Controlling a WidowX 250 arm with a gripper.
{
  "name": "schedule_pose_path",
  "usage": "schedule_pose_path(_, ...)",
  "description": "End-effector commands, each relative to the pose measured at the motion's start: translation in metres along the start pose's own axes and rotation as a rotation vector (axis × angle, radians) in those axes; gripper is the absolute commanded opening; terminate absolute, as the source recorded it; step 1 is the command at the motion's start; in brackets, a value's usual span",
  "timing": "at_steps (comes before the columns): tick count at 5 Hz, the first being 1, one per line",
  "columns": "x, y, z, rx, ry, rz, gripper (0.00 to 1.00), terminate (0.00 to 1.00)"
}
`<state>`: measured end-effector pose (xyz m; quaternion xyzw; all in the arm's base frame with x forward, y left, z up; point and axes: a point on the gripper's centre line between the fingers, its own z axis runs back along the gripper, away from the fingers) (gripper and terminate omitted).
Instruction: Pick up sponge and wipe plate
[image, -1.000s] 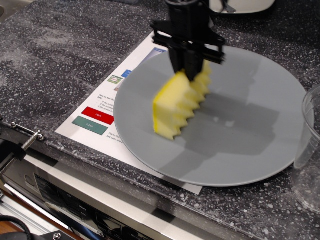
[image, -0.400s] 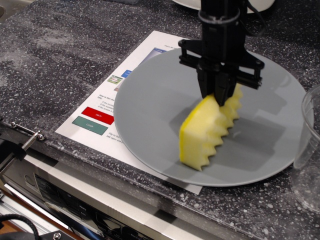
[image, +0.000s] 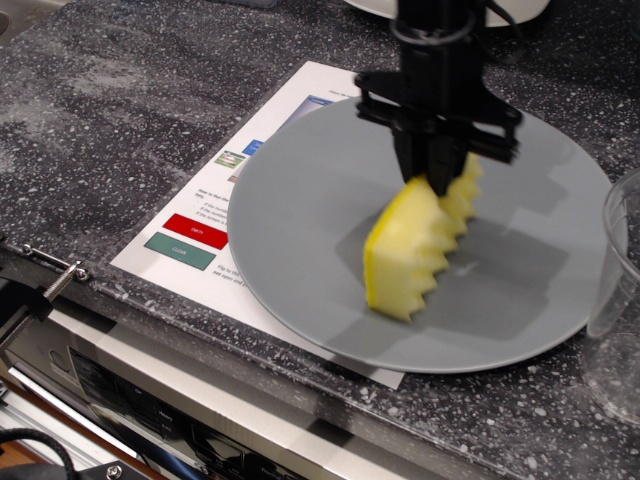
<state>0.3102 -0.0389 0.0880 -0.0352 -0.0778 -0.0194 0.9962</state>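
Right now the black gripper (image: 437, 185) is squeezed tight on the top edge of the yellow sponge (image: 412, 250). Its two fingers pinch the sponge from both sides, so the sponge hangs down below the claw. The sponge is not flat. It stands on its thin edge, and its long side runs from the far right, under the claw, down toward the near left. The bumpy, zigzag face looks to the right. The smooth yellow face looks to the left.

The bottom of the sponge is down at the grey plate (image: 300, 230), near the plate's middle. It looks like it touches the plate, but the picture is a little blurry there, so I cannot be sure how hard it presses.

The plate is big and round and it spreads out on every side of the sponge. At least as much bare plate shows to the right of the sponge as to the left. So I think the next wipe has about as much room going right as going left.

A paper sheet (image: 215, 215) with red and green boxes sticks out from under the plate on the left. A clear plastic cup (image: 620, 300) stands close to the plate's right rim. A wide swing to the right could knock that cup.
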Motion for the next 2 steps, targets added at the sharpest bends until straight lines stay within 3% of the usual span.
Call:
schedule_pose_path(1,0.029,0.042,0.008,0.048,-0.086,0.049,0.00,0.00)
schedule_pose_path(2,0.048,0.060,0.009,0.073,-0.082,0.072,0.00,1.00)
